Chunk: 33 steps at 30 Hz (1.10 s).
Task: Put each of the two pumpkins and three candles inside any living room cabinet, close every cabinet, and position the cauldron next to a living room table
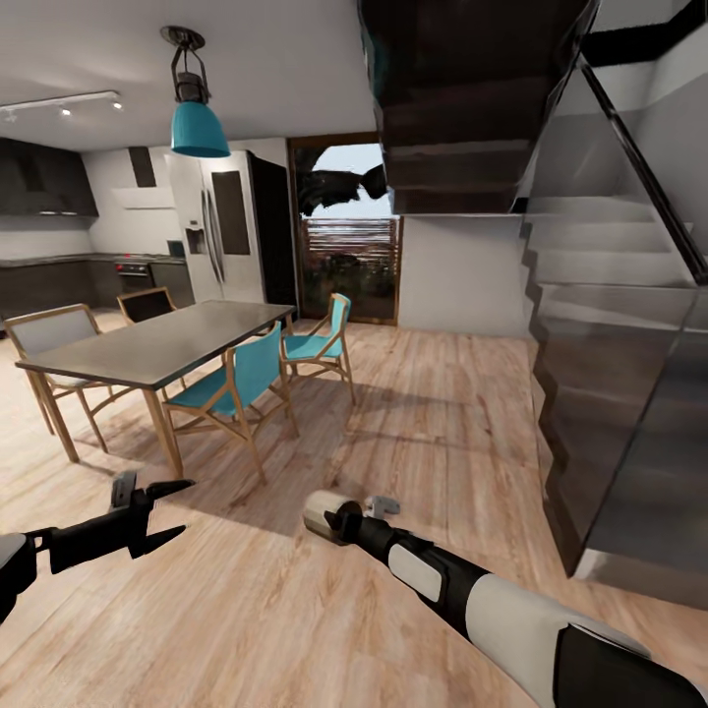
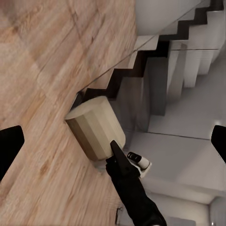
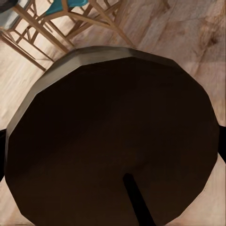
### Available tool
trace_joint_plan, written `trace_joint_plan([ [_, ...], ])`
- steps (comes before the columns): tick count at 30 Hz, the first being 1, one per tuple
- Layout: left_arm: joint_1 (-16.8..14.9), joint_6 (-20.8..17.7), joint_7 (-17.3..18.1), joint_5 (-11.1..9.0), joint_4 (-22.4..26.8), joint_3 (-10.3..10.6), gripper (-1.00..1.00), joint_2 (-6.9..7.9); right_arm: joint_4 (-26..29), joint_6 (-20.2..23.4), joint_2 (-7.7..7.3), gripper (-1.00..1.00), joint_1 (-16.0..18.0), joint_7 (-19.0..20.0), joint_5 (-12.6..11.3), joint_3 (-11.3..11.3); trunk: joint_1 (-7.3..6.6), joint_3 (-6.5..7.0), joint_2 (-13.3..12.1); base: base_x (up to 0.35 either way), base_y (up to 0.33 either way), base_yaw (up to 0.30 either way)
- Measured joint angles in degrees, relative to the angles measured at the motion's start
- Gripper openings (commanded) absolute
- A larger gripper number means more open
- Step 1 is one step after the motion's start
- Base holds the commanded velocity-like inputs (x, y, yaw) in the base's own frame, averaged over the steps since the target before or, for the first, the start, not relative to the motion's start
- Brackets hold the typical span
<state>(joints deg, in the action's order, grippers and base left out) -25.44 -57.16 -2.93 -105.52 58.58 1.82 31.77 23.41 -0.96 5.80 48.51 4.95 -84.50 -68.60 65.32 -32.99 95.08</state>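
Right gripper point(image 1: 346, 516) clamped on a candle point(image 1: 329, 514), carried low over the floor nr the dining table point(image 1: 167, 344), kitchen far left. Left gripper point(image 1: 162, 511) spread wide, nothing in it. Looks mid-haul; cabinet, pumpkins, cauldron jobs prob. all left.

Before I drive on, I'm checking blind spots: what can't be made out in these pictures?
Right pincer: head view, fingertips hidden behind the candle it holds.
Floor ahead: right wrist view, blocked by the candle's dark end.
Left pincer fingers: left wrist view, cut off by both side edges.
Stairs: head view, top cut off by the upper edge.
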Motion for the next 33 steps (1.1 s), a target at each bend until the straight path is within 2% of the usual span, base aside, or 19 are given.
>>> trace_joint_plan([
  [5, 0.00, 0.00, -0.01, 0.00, -0.05, 0.00, 1.00, 0.00, 0.00, 0.04, 0.00, -1.00, 0.00, 0.06, -0.02, -0.01, -0.01, 0.13, 0.00, 0.052, 0.009, 0.254],
  [12, -0.01, -0.01, -0.01, 0.04, -0.11, 0.00, 1.00, 0.01, 0.02, 0.01, -0.01, -1.00, -0.01, 0.09, 0.01, 0.00, -0.03, 0.31, 0.00, 0.258, 0.134, 0.254],
  [17, -0.01, -0.01, 0.00, 0.05, -0.11, 0.00, 1.00, 0.00, 0.08, -0.12, -0.01, -1.00, -0.01, 0.06, 0.02, 0.02, -0.03, 0.42, 0.00, 0.281, 0.217, 0.229],
  [24, -0.01, -0.01, 0.00, 0.05, -0.11, 0.00, 1.00, 0.00, 0.08, -0.09, -0.02, -1.00, -0.01, 0.00, 0.01, 0.01, -0.03, 0.45, 0.00, 0.273, 0.241, 0.043],
  [29, -0.01, -0.01, 0.02, 0.05, -0.12, 0.00, 1.00, 0.01, 0.11, -0.08, -0.01, -1.00, -0.01, 0.00, 0.02, -0.04, -0.03, 0.56, 0.00, 0.271, 0.243, 0.210],
  [33, -0.01, -0.01, 0.00, 0.05, -0.11, 0.00, 1.00, 0.03, 0.06, -0.08, -0.01, -1.00, -0.01, 0.00, 0.00, -0.80, -0.03, 0.69, 0.00, 0.271, 0.243, 0.242],
])
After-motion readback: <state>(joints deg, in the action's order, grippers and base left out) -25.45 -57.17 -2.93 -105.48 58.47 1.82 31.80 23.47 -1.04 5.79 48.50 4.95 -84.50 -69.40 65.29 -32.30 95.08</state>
